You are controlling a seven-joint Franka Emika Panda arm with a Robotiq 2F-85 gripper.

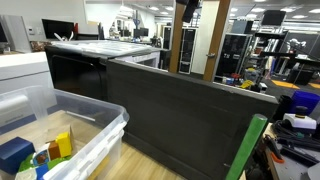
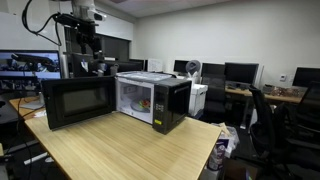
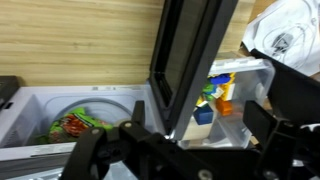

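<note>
A black microwave [image 2: 165, 100] stands on a wooden table [image 2: 120, 150] with its door [image 2: 75, 102] swung wide open. My gripper [image 2: 88, 45] hangs open and empty above the door, touching nothing. In the wrist view the gripper [image 3: 198, 125] looks down on the door's top edge [image 3: 185, 60], which runs between the two fingers. Left of the door, the white cavity [image 3: 40, 105] holds a colourful packet [image 3: 75, 125]. In an exterior view the door [image 1: 190, 120] shows as a dark panel.
A clear plastic bin [image 1: 95, 125] of coloured blocks [image 3: 215, 95] sits beyond the door, on the table. A white bag [image 3: 285, 35] lies near it. Desks, monitors [image 2: 240, 72] and chairs fill the room behind.
</note>
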